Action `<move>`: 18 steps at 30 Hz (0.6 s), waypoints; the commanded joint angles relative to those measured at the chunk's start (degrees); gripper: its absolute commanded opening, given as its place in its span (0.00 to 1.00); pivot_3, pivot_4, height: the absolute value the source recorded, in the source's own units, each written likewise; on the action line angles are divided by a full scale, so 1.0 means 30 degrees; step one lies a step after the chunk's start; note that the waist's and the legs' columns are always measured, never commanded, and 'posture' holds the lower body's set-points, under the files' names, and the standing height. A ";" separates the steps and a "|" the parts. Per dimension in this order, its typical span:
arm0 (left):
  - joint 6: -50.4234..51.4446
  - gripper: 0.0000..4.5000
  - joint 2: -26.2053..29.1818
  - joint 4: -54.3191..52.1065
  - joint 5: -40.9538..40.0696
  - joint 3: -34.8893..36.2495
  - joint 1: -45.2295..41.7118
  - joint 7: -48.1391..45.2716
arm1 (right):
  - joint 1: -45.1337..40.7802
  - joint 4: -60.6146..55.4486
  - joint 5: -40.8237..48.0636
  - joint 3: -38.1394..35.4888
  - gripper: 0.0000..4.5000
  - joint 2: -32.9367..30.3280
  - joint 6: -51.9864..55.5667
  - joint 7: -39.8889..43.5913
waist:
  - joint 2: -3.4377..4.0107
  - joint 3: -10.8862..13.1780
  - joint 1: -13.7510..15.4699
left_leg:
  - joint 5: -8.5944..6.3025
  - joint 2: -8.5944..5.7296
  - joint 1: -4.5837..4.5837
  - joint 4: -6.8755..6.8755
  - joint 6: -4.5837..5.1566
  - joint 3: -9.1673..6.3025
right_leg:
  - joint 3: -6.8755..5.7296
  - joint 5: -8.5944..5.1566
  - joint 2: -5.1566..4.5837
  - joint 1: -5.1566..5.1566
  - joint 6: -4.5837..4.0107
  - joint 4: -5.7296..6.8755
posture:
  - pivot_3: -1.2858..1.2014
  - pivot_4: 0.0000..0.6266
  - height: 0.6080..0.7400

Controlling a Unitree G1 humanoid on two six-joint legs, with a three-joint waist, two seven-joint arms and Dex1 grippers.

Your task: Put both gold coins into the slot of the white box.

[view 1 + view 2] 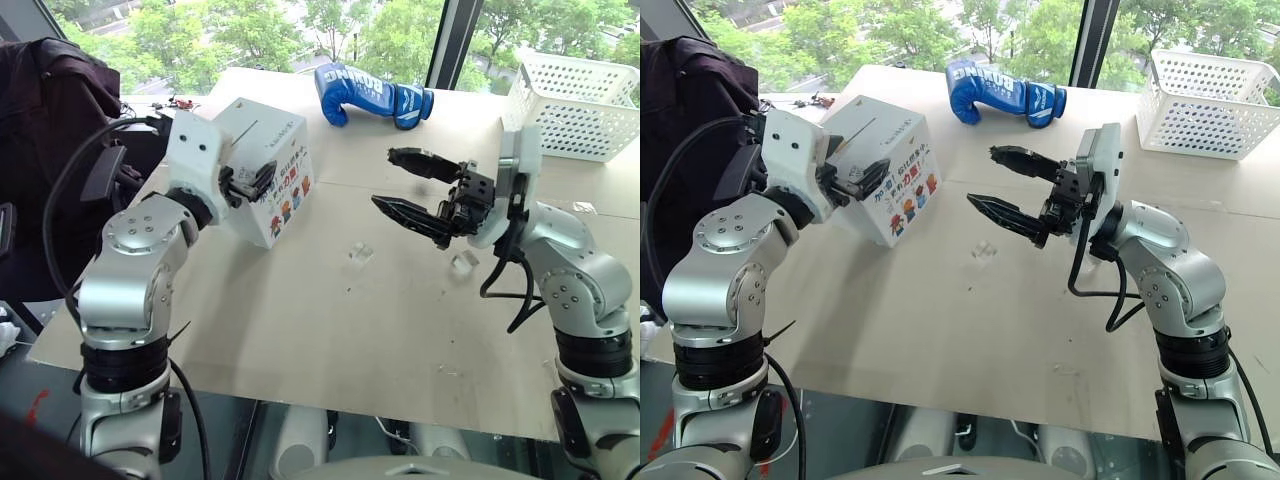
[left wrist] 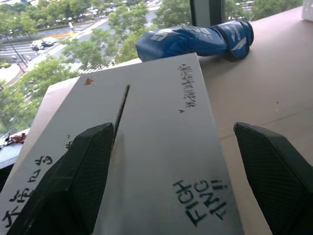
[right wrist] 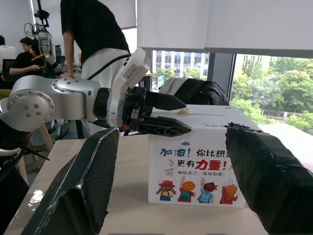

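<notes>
The white box [image 1: 268, 165] stands tilted on the table's left side, cartoon figures on its near face. Its slot [image 2: 121, 110] runs along the top face. My left gripper [image 1: 260, 180] is open at the box's near top edge. Its fingers [image 2: 83, 171] spread over the top face and hold nothing. My right gripper [image 1: 385, 178] hangs open and empty above the table's middle, pointing at the box. Two small clear plastic pieces lie on the table. One piece [image 1: 361, 251] lies between box and right gripper. The other [image 1: 463, 262] piece lies under the right wrist.
A blue boxing glove [image 1: 375, 95] lies at the table's far side and a white perforated basket [image 1: 575, 105] stands at the far right. A dark jacket [image 1: 50, 100] hangs left of the table. A person [image 3: 93, 34] stands behind my left arm.
</notes>
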 commanded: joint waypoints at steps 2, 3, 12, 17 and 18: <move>-0.0428 0.89 0.0021 -0.0412 -0.0038 0.0138 -0.0229 0.0197 | 0.0037 -0.0878 0.0049 -0.0303 0.84 -0.0101 -0.0382 -0.0082 | 0.0000 0.0000 -0.0003 | 0.0000 0.0000 0.0002 -0.0006 0.0000 0.0000 | 0.0001 0.0002 0.0001 -0.0001 0.0004 0.0000 | 0.52 0.24 0.73; -0.0439 0.89 0.0028 -0.0445 -0.0046 0.0117 -0.0192 0.0195 | 0.0043 -0.0879 0.0051 -0.0302 0.84 -0.0108 -0.0392 -0.0094 | 0.0000 0.0000 -0.0002 | 0.0000 0.0001 0.0001 -0.0006 0.0000 0.0000 | 0.0000 0.0004 0.0002 -0.0001 0.0005 0.0000 | 0.52 0.24 0.73; -0.1650 0.89 -0.1671 -0.2480 -0.2623 0.0598 0.0679 -0.0883 | 0.0454 -0.0629 -0.0035 -0.0454 0.84 -0.0286 -0.0603 0.0161 | 0.0000 0.0000 -0.0002 | -0.0002 0.0001 -0.0011 -0.0008 0.0003 0.0002 | 0.0001 0.0003 -0.0034 0.0001 0.0001 -0.0028 | 0.52 0.24 0.73; -0.2009 0.89 -0.1466 -0.5780 -0.3840 -0.0855 0.4820 -0.2304 | 0.3256 -0.0113 -0.0846 -0.0949 0.84 -0.1636 -0.1508 0.1444 | 0.0000 0.0000 0.0001 | -0.0017 0.0004 -0.0012 -0.0056 0.0020 0.0016 | 0.0021 0.0014 -0.0056 0.0009 0.0019 -0.0095 | 0.52 0.24 0.73; -0.2017 0.89 -0.1509 -0.6215 -0.4057 -0.1025 0.5554 -0.2406 | 0.3900 -0.0019 -0.1030 -0.1019 0.84 -0.1934 -0.1731 0.1694 | 0.0000 0.0000 0.0026 | -0.0019 0.0004 -0.0006 -0.0073 0.0021 0.0023 | 0.0025 0.0012 -0.0059 0.0010 0.0015 -0.0102 | 0.52 0.24 0.73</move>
